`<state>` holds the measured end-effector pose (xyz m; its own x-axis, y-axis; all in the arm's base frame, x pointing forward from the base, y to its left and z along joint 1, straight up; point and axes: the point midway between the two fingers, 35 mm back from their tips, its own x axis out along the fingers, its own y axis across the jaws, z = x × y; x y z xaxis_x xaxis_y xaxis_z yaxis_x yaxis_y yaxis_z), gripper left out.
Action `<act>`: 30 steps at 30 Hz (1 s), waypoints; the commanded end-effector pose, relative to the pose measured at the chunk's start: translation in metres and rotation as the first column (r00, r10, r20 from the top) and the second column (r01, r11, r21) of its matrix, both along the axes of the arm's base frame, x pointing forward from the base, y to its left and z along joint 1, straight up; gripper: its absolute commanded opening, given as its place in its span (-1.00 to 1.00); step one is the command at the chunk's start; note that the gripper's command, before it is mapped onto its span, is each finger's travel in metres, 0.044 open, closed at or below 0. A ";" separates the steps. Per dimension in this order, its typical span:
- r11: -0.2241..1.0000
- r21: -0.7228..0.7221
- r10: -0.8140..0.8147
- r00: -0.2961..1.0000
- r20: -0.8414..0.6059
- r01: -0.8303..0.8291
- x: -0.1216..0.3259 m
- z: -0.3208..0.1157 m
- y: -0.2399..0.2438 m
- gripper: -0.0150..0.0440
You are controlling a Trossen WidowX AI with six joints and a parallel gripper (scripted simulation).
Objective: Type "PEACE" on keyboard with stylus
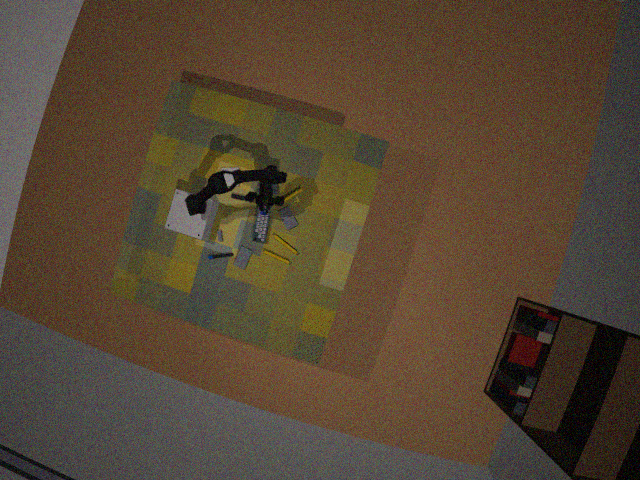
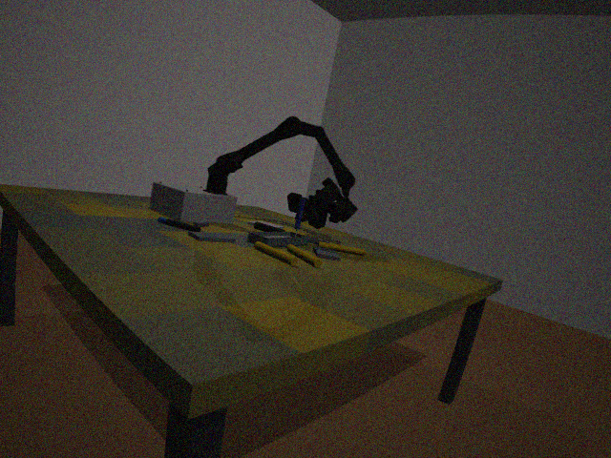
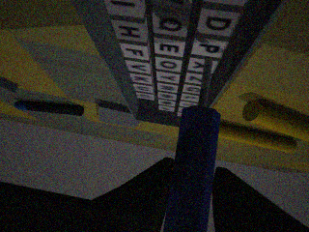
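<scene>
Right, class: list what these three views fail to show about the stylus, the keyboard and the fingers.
- Blue cylindrical stylus: its tip shows over the keys in the wrist view, but any key contact is unclear.
- Grey keyboard with white lettered keys: the far rows are cut off by the wrist view's top edge; letters are too small in the top view.
- Fingers: lost in dark shapes.
</scene>
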<state>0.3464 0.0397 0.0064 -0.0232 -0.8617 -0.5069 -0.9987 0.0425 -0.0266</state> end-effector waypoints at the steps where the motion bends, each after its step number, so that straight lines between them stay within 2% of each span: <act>1: 1.000 -0.006 0.001 1.000 -0.003 -0.001 0.000 -0.003 -0.001 -0.22; 30: 1.000 -0.006 0.001 1.000 -0.003 -0.001 0.000 -0.008 -0.001 -0.22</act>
